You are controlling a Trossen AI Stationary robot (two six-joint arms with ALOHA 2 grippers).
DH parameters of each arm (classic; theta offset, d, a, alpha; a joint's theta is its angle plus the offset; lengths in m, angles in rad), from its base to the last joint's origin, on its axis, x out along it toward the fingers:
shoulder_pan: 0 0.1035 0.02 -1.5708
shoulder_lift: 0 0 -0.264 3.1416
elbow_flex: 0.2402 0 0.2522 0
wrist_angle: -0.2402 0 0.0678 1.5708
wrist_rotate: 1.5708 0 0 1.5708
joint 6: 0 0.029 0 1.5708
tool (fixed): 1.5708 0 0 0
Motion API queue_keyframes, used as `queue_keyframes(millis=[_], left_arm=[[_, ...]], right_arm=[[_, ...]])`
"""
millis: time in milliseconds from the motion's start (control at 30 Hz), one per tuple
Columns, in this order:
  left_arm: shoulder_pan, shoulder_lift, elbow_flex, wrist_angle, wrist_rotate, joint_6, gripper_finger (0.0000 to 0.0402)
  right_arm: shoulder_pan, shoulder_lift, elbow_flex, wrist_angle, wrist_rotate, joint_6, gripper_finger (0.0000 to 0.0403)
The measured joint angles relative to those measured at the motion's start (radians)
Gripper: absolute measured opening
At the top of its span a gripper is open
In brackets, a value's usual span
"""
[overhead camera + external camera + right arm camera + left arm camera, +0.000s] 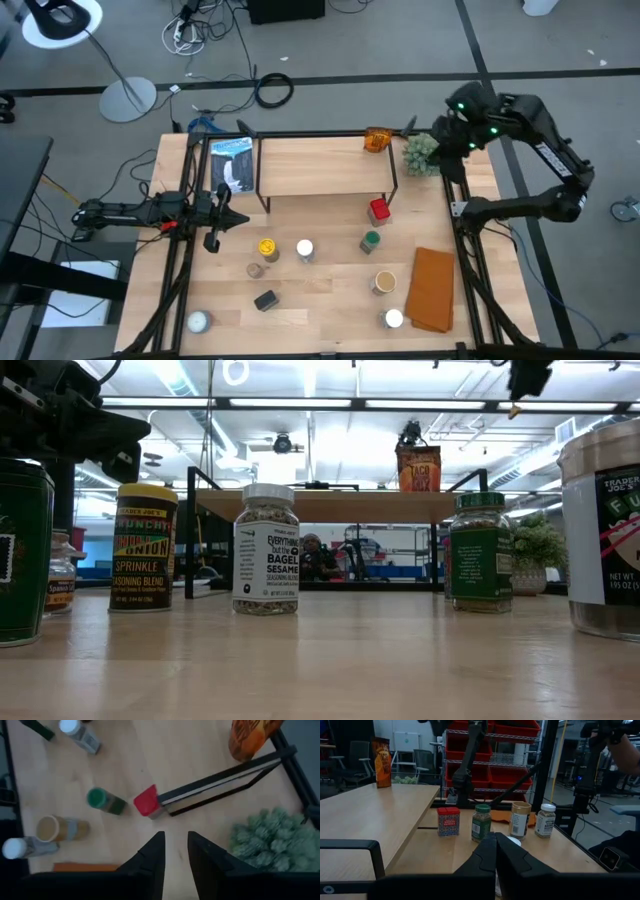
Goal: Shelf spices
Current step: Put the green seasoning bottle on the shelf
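The light-wood shelf (320, 165) stands at the table's far middle on black legs, with an orange pouch (377, 139) on its right end. A red box (379, 210) stands by the shelf's right front leg. In front are green-lid (370, 241), white-lid (305, 250), yellow-lid (267, 247) and brown-lid (385, 283) jars, another white-lid jar (394, 319), a small jar (255, 270) and a dark tin (265, 300). My left gripper (232, 216) (495, 840) is shut, raised at the shelf's left front. My right gripper (176, 845) is nearly shut, high above the red box (146, 800) and plant.
A green spiky plant (422, 152) sits right of the shelf. An orange-brown folded cloth (432, 290) lies near right, a pale ball (199, 321) near left. A dark printed card (232, 165) lies left of the shelf. Bare wood shows at the near middle.
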Motion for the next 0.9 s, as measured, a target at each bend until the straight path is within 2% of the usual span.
queue_keyframes(millis=[200, 533, 600, 733, 900], left_arm=[[0.000, 0.000, 0.000, 0.000, 0.000, 0.000, 0.0007], [0.000, 0.000, 0.000, 0.000, 0.000, 0.000, 0.0007], [0.000, 0.000, 0.000, 0.000, 0.000, 0.000, 0.0007], [0.000, 0.000, 0.000, 0.000, 0.000, 0.000, 0.0007], [0.000, 0.000, 0.000, 0.000, 0.000, 0.000, 0.0007]], right_arm=[[0.061, -0.133, -0.063, 0.027, 0.000, 0.125, 0.0077], [0.166, -0.503, -0.519, 0.157, 0.029, 0.419, 0.0044], [0.179, -0.576, -0.626, 0.208, 0.017, 0.478, 0.0038], [0.209, -0.697, -0.821, 0.362, -0.078, 0.553, 0.0023], [0.270, -0.774, -1.000, 0.634, -0.158, 0.642, 0.0003]])
